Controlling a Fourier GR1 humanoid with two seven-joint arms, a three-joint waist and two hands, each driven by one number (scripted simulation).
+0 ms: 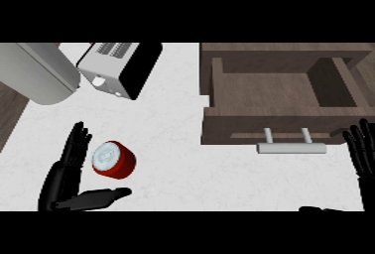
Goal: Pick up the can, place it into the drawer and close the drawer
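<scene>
Left hand (pixel 67 171) is open beside the red can (pixel 113 159), fingers straight along its left side and thumb stretched below it, not touching. Right hand (pixel 362 151) rests open, fingers up, just right of the open drawer (pixel 278 126) and its handle (pixel 290 148).

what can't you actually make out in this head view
- Robot hand on the right: cut off by the view's right edge, so only part of it shows.
- Can: stands upright by the left robot hand; its label and underside face away.
- Drawer: its near inside corner is hidden behind its own front panel.
- Toaster: its top is cut off by the upper edge.
</scene>
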